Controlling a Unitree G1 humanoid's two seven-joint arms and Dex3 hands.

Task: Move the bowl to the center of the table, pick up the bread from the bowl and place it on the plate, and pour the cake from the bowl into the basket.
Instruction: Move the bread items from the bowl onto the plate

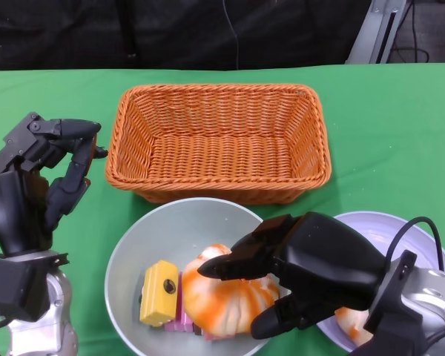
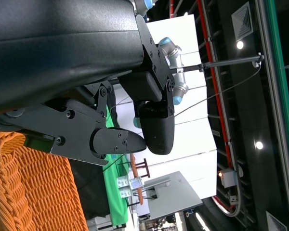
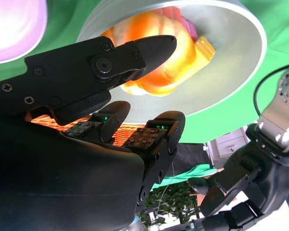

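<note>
**A:** Lower centre of the head view, what have you got?

**B:** Grey bowl [image 1: 133, 256] sits just in front of the orange basket [image 1: 218, 141], roughly mid-table, so I'd judge the move step done. Bread [image 1: 226, 297], orange-and-white swirl, is in the bowl. Right hand [image 1: 297, 271] is over it, fingers curved around the loaf; whether they've actually closed on it I cannot tell. Yellow cake [image 1: 160, 291] with a pink piece under it lies just left of the bread, in the bowl too.

**A:** Plate?

**B:** Lilac plate [image 1: 400, 230], lower right, mostly hidden by the arm. Something orange shows at its near edge, can't identify it. Bread placing and cake pouring both look left to do. Basket holds nothing.

**A:** Left hand?

**B:** Left hand [image 1: 55, 167], left edge of frame, raised, fingers curled in loosely, holding nothing.

**A:** Right wrist view?

**B:** Bread [image 3: 159, 57] in the bowl [image 3: 241, 57] at the top of frame, one finger lying across it. Contact unclear.

**A:** Left wrist view?

**B:** Left hand [image 2: 130, 130] against the room, fingers drawn together on nothing. Basket weave at lower left.

**A:** Surface, room?

**B:** Green cloth [image 1: 400, 119] on the table, black backdrop behind. Left wrist view shows ceiling lights, a white wall and another robot arm far off.
</note>
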